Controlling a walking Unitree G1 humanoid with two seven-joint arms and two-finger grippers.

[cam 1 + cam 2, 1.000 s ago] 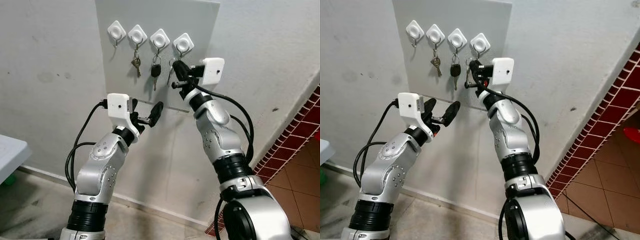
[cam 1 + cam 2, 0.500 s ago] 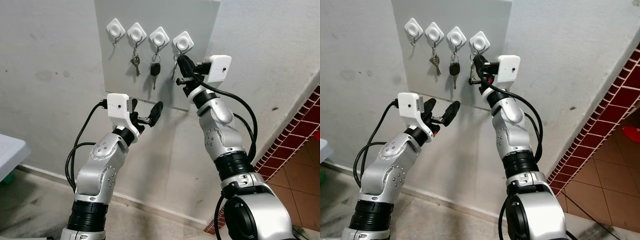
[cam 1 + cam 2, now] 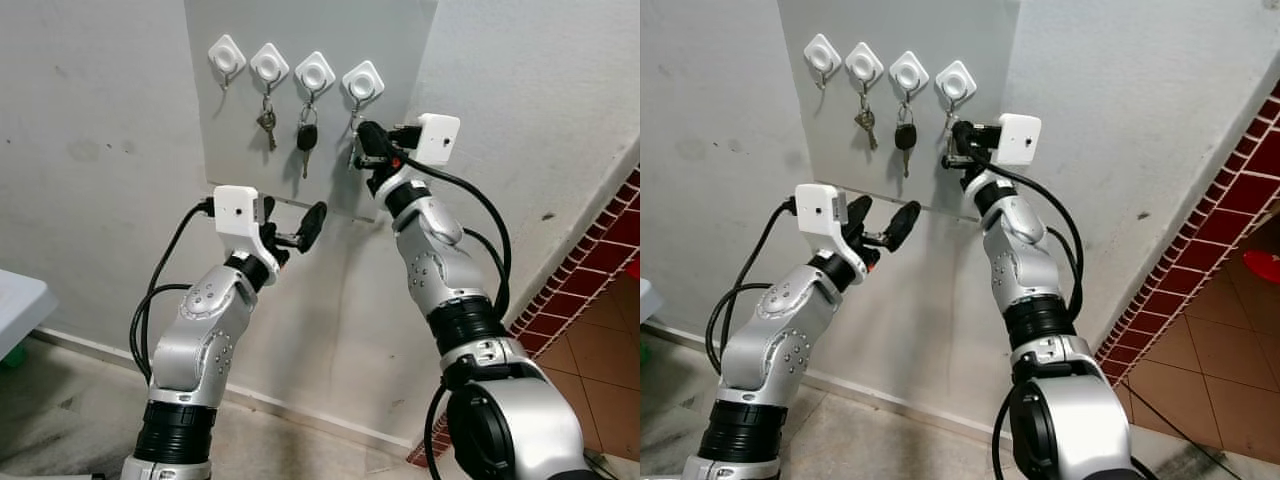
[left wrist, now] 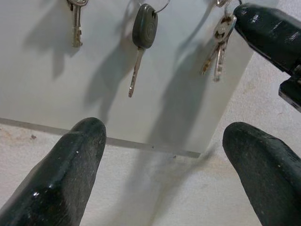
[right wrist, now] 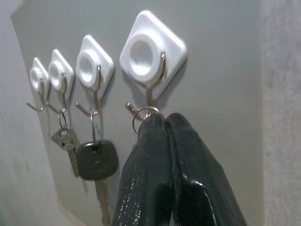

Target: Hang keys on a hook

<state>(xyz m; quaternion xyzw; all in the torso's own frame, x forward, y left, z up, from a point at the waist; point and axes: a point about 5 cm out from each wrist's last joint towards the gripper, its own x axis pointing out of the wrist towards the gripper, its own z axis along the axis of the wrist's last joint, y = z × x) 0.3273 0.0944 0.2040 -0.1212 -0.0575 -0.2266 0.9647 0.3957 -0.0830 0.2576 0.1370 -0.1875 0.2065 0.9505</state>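
Four white diamond hooks sit in a row on a grey board (image 3: 400, 40). The leftmost hook (image 3: 226, 55) is bare. Silver-coloured keys (image 3: 267, 121) hang from the second, and a black-headed key (image 3: 306, 137) from the third. My right gripper (image 3: 364, 138) is raised just under the rightmost hook (image 5: 151, 52), shut on the ring (image 5: 141, 114) of a small bunch of keys (image 4: 217, 44). The ring sits at the hook's wire bend; I cannot tell if it is over the tip. My left gripper (image 3: 292, 232) hovers open and holds nothing, below the board's lower edge.
The board is fixed to a rough white wall. A red tiled skirting (image 3: 600, 260) runs down at the right. A white table corner (image 3: 15, 305) juts in at the far left. Concrete floor (image 3: 60, 420) lies below.
My right gripper lifted the keys up to the rightmost hook, then sank a little beneath it. The left arm has stayed where it was.
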